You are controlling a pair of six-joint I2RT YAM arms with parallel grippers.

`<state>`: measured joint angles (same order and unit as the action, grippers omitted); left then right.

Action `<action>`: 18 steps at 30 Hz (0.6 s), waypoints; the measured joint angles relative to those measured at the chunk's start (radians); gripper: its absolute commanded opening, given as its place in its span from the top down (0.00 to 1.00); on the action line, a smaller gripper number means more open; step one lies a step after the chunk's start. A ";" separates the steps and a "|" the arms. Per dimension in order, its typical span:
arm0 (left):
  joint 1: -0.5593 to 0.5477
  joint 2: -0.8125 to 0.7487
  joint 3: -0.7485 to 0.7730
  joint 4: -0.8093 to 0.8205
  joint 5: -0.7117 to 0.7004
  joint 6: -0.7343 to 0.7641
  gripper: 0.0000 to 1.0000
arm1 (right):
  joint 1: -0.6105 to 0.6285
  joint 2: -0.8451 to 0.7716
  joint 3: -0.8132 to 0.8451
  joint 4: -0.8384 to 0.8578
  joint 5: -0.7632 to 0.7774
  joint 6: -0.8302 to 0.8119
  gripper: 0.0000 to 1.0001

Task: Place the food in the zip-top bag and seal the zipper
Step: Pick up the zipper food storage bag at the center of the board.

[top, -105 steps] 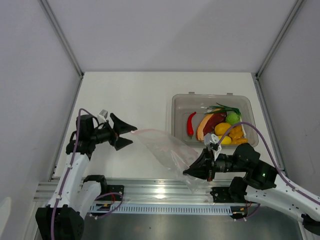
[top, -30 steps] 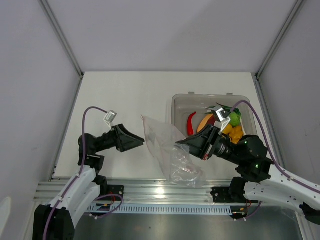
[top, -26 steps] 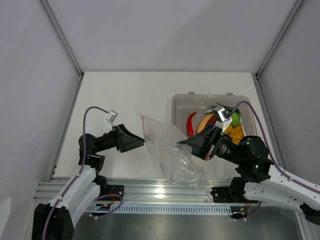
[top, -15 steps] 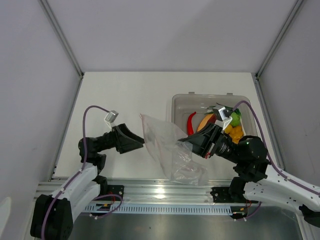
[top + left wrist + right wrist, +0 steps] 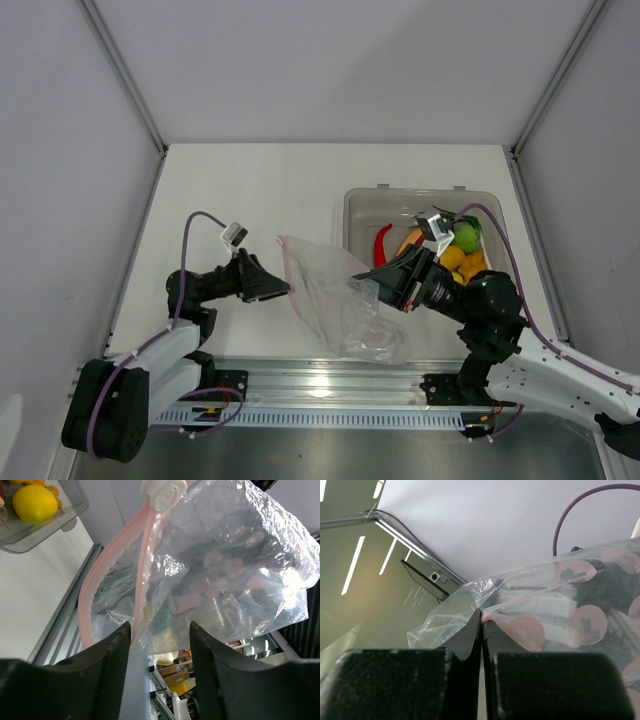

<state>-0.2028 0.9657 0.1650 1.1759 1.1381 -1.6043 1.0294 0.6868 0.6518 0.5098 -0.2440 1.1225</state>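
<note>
— Anything hidden or hard to read?

— Plenty. From above, tips of the left gripper [image 5: 284,289] in plain sight at the edge of the crumpled film of the zip-top bag [image 5: 335,305]; zipper barely traceable there. Tips of the right gripper [image 5: 356,284] buried in the same film. Near end of the bag: resting on the table [image 5: 250,190] or hanging clear, not decidable. Food [image 5: 440,255] in the grey bin [image 5: 420,192], partly covered by the right arm [image 5: 500,310]; only partial sight of red chili [image 5: 384,245], green round fruit [image 5: 467,236] and yellow-orange fruit [image 5: 452,260].

— Differences between views?

— Left wrist: zipper [image 5: 112,567] plain as two pink bands parted into a narrow loop, with a white slider [image 5: 164,492] at the top, cut off by the frame edge. Jaws apart, straddling the bag's mouth edge, nothing squeezed. Contact between strip and nearest finger not decidable. Also a yellow-orange fruit in a bin corner, upper left. Right wrist: fingers [image 5: 465,635] pressed together, with film nipped between. Pink round prints on the plastic, unseen from above.

— Position and heading of the bag?

— Between the two grippers, just left of the bin, food apart from it. Long axis diagonal from above: far-left corner down to near-right end by the rail [image 5: 320,385]. Mouth toward the left gripper, going by the left wrist view.
</note>
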 measured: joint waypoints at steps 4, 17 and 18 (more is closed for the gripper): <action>-0.002 -0.006 0.000 0.002 0.000 -0.013 0.66 | -0.004 0.014 -0.002 0.033 -0.009 0.012 1.00; -0.005 -0.227 0.090 -0.298 -0.010 0.213 0.99 | -0.004 0.037 0.084 -0.277 0.040 -0.070 0.40; -0.005 -0.289 0.145 -0.461 -0.035 0.300 0.99 | -0.004 0.039 0.114 -0.346 0.060 -0.094 0.34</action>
<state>-0.2081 0.6769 0.3099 0.7151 1.1030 -1.3041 1.0252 0.7258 0.7662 0.1642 -0.1844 1.0286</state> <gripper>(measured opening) 0.004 0.529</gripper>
